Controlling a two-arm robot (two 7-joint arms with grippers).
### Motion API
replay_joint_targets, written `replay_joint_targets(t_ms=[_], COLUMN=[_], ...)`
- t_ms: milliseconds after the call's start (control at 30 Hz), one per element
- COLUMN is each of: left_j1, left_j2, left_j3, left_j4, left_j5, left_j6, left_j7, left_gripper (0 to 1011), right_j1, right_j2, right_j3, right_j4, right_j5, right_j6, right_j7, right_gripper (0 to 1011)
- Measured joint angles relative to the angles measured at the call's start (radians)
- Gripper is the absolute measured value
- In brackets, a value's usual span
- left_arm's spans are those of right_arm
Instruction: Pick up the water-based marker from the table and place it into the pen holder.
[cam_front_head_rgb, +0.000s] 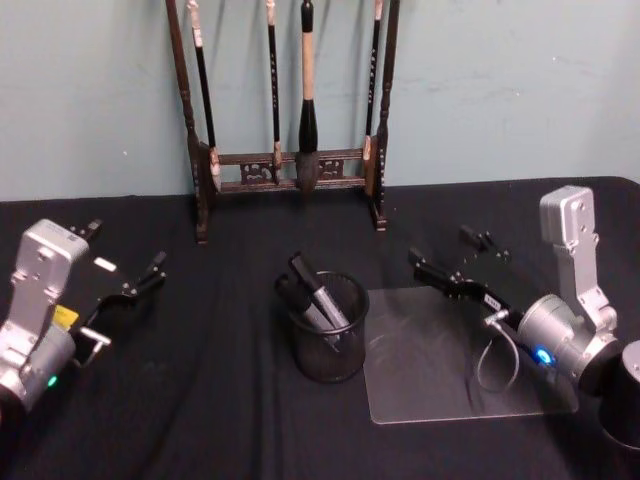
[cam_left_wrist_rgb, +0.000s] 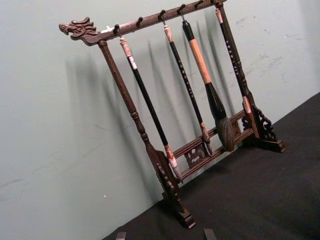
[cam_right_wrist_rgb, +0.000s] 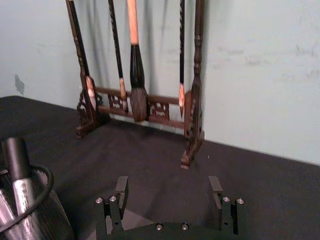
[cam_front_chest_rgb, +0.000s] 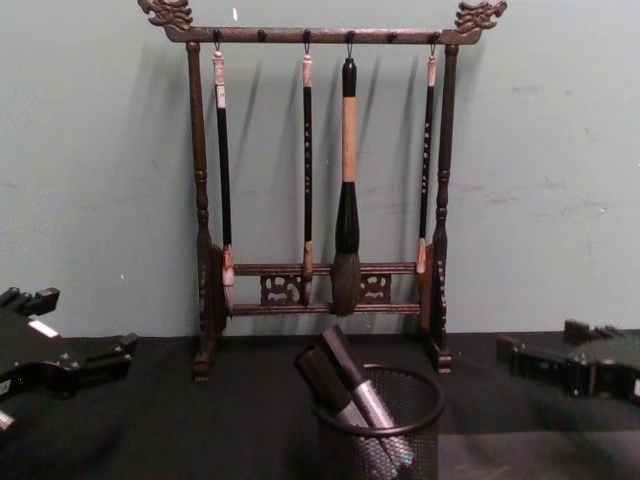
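Observation:
The black mesh pen holder stands at the middle of the black table. Markers with black caps and silver-grey bodies lean inside it, also seen in the chest view; which one is the water-based marker I cannot tell. My left gripper hovers open to the left of the holder, holding nothing. My right gripper hovers open to the right of it, over a clear sheet, also holding nothing. In the right wrist view, the right gripper has wide-apart fingers, with the holder beside it.
A tall dark wooden brush rack with hanging brushes stands at the back against the green wall. A clear plastic sheet lies flat to the right of the holder. Bare black cloth spreads left of and in front of the holder.

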Motion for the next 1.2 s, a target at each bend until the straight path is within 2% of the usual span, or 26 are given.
replay_joint_targets(t_ms=[367,1200], left_j1=[0.0,0.0], left_j2=[0.0,0.0], left_j3=[0.0,0.0], left_j4=[0.0,0.0], left_j5=[0.0,0.0], left_j6=[0.0,0.0], left_j7=[0.0,0.0], left_gripper=[1001,1001], right_j1=[-0.013,-0.012], right_j2=[-0.023,-0.021], right_j3=[0.012,0.01], right_j4=[0.039,0.037], right_j5=[-0.024,-0.02], right_j6=[0.018,0.017], right_j7=[-0.011,-0.008], right_gripper=[1002,1002])
